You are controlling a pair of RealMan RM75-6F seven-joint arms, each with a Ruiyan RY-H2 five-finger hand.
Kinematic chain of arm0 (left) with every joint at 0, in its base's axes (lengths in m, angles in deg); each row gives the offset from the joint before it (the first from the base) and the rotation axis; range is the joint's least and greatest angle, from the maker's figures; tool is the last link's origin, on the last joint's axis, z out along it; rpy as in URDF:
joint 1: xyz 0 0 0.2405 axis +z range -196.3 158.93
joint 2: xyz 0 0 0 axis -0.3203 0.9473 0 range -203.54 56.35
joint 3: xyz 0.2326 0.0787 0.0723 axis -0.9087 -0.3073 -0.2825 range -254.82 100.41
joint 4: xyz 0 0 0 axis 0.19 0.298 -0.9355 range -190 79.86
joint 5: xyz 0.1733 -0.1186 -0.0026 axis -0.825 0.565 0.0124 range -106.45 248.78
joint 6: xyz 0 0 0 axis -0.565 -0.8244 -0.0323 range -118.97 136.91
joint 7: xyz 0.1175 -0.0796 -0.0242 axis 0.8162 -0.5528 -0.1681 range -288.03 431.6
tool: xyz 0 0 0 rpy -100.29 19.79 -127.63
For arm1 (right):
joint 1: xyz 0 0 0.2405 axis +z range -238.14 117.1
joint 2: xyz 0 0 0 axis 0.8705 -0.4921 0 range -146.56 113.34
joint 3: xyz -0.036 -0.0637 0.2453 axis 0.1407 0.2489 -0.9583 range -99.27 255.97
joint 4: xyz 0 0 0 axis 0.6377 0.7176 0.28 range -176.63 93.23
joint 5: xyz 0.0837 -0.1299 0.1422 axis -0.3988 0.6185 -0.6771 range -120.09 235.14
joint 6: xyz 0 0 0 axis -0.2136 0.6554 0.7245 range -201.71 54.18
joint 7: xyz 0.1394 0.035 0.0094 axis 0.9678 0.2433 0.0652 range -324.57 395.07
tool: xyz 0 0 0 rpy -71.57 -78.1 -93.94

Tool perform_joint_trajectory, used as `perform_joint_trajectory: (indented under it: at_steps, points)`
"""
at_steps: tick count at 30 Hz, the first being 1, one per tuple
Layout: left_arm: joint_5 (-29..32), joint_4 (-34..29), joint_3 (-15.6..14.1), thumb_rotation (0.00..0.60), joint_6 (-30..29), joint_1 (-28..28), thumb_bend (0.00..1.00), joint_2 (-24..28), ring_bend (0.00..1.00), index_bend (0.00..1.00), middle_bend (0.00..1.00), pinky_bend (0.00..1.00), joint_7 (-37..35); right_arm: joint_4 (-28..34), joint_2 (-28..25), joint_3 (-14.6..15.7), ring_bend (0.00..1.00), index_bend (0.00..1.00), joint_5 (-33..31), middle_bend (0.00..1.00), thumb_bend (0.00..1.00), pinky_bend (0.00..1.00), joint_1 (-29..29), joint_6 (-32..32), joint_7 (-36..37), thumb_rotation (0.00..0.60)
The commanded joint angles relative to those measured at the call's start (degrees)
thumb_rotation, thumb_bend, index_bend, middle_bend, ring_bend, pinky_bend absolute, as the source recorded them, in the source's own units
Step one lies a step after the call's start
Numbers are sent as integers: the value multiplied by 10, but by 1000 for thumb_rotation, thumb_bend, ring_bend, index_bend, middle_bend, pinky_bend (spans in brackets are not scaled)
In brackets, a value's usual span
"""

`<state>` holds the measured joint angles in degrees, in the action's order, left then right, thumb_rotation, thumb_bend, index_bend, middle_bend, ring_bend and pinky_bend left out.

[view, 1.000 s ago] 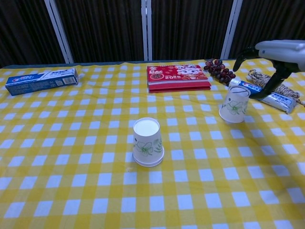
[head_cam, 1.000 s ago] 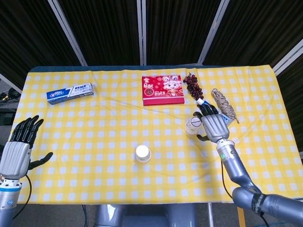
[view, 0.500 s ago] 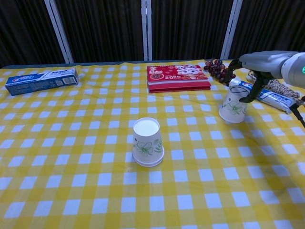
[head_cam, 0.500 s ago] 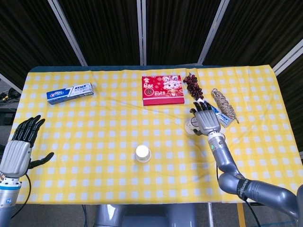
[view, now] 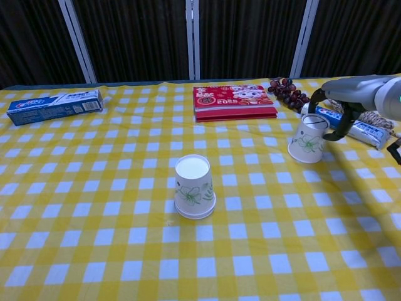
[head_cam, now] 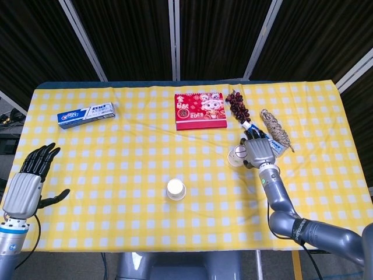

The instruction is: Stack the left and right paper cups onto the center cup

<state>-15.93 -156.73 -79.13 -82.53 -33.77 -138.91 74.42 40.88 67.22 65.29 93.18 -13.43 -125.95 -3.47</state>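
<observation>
the red flat box with cartoon figures (head_cam: pixel 201 111) at twelve o'clock on the desk (head_cam: pixel 116 175) carries digits that read "2026"; the blue-and-white toothpaste carton (head_cam: pixel 86 114) at ten o'clock has print too small to read. the center white paper cup with a green flower print (view: pixel 193 186) stands upside down near the middle of the yellow-and-white checked cloth, its long axis upright and its base facing up. the right white paper cup with the same flower print (view: pixel 307 140) sits toward three o'clock, tilted, its base leaning toward the right hand (head_cam: pixel 259 153). that hand's fingers (view: pixel 321 94) curl around the cup's upper part and hold it, where a second ago they were stretched above it. the left hand (head_cam: pixel 29 181) hangs at eight o'clock over the desk's left edge, fingers spread wide and holding nothing, slightly shifted from before. a dark bunch of grapes (head_cam: pixel 236 106), a toothpaste tube (view: pixel 346 126) and a coil of twine (head_cam: pixel 275 128) lie just behind the right cup.
</observation>
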Motion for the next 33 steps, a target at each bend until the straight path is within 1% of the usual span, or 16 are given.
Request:
perform_joint_trajectory:
  at_steps: [1,4,8,12,15,20,21,26,29,33]
  points:
    - [-2,0,3,600,3,2,169,-1,0,29,0,61,1,-8,9,1,0,380,18,124,250,46,-1,-2,21,600]
    - [-4,0,6,600,6,4,170,-1,0,29,0,61,1,-18,17,2,0,433,37,157,292,65,-2,-8,33,600]
    - [-3,2,11,600,9,6,169,0,0,30,0,61,-4,-23,24,2,0,447,49,168,302,71,-2,-13,46,600]
    - [-3,5,16,600,13,9,170,0,0,30,0,61,-8,-2,17,-2,0,449,74,172,307,71,-3,-25,61,600]
    - [-3,6,19,600,16,10,170,0,0,30,0,61,-8,33,2,-8,0,449,97,172,309,71,-2,-40,64,600]
    - [-5,7,24,600,19,13,170,-1,0,30,0,61,-7,124,-34,-21,0,448,132,172,309,71,-3,-62,71,600]
    - [-5,8,25,600,20,14,170,-1,0,30,0,61,-7,151,-43,-23,0,447,140,172,309,71,-3,-65,74,600]
    - [-1,12,31,600,25,15,170,-4,0,33,0,61,-8,239,-72,-24,0,446,163,171,309,71,-3,-77,66,600]
    - [0,15,33,600,29,16,170,-6,0,33,0,61,-9,278,-78,-23,0,446,168,171,309,75,-3,-83,63,600]
    - [-2,17,35,600,34,16,170,-7,0,33,0,61,-8,309,-77,-19,0,448,172,171,312,79,1,-88,57,600]
